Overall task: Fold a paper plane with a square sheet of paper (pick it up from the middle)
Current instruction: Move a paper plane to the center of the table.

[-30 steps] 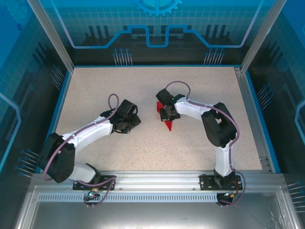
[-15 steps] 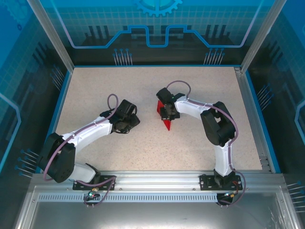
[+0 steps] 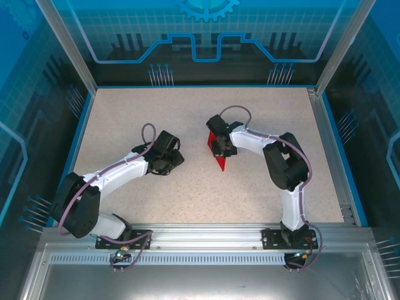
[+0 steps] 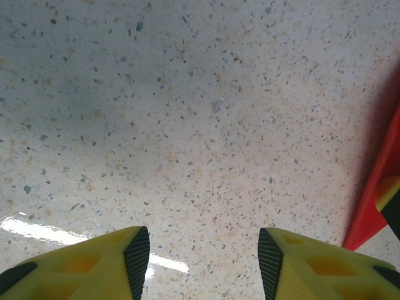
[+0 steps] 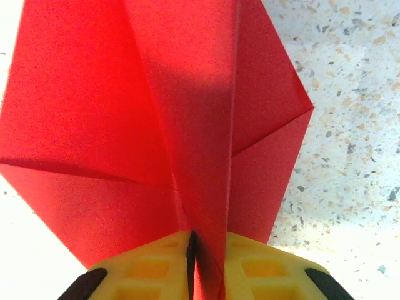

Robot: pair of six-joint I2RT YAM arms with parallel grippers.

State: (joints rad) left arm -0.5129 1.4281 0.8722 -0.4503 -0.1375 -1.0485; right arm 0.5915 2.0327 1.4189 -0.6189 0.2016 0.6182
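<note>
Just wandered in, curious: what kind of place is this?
Probably a robotics lab or demo cell: a speckled table walled by blue printed panels on aluminium posts, with two arms bolted at its edge, one holding a red paper plane.

The speckled beige surface (image 3: 187, 112) lies bare around both arms and between the left hand's (image 4: 203, 256) parted fingers. The one obstacle is the folded bright red paper sheet (image 3: 220, 164), pinched in the right hand (image 3: 218, 149), near the left hand's right side.
</note>
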